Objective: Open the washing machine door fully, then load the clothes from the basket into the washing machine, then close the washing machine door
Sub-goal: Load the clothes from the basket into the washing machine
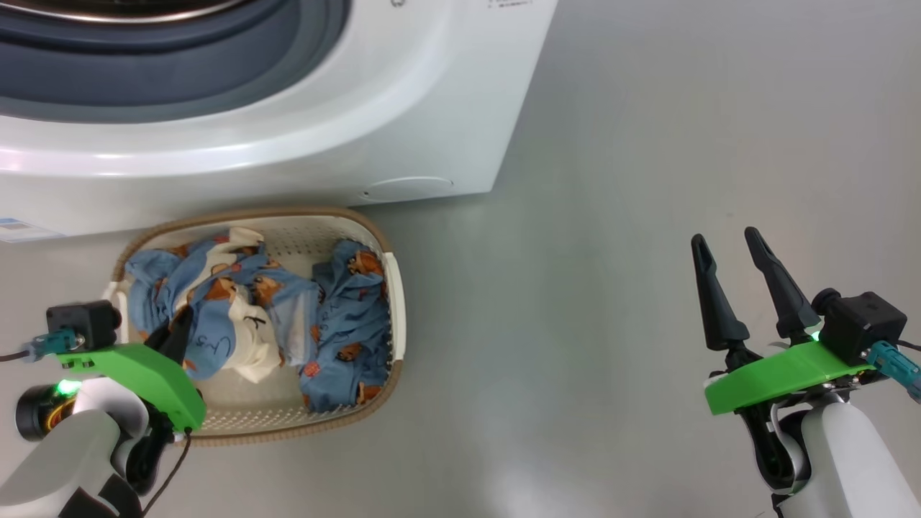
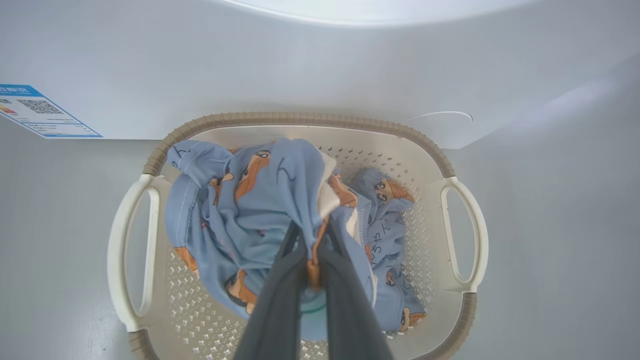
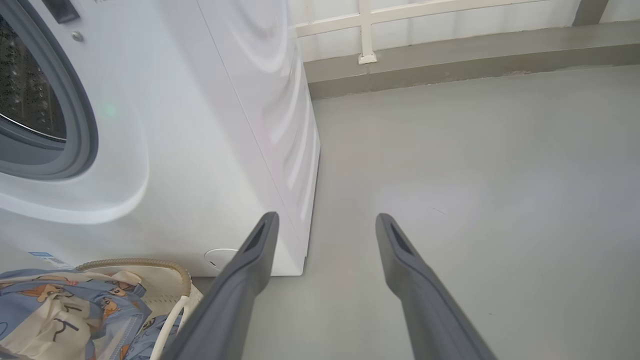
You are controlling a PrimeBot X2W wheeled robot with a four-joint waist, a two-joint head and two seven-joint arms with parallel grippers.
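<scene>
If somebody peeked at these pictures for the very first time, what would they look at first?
Probably the blue bear-print clothes piled in the cream basket on the floor, right in front of the big white washing machine. The left pincer is shut on a bunch of that cloth in the basket's left half, while the right pincer hangs open over the grey floor off to the right.

floor [image 1: 647, 288]: smooth grey, soft glare | back: grey kerb [image 3: 450, 65], white railing [image 3: 366, 30]
</scene>
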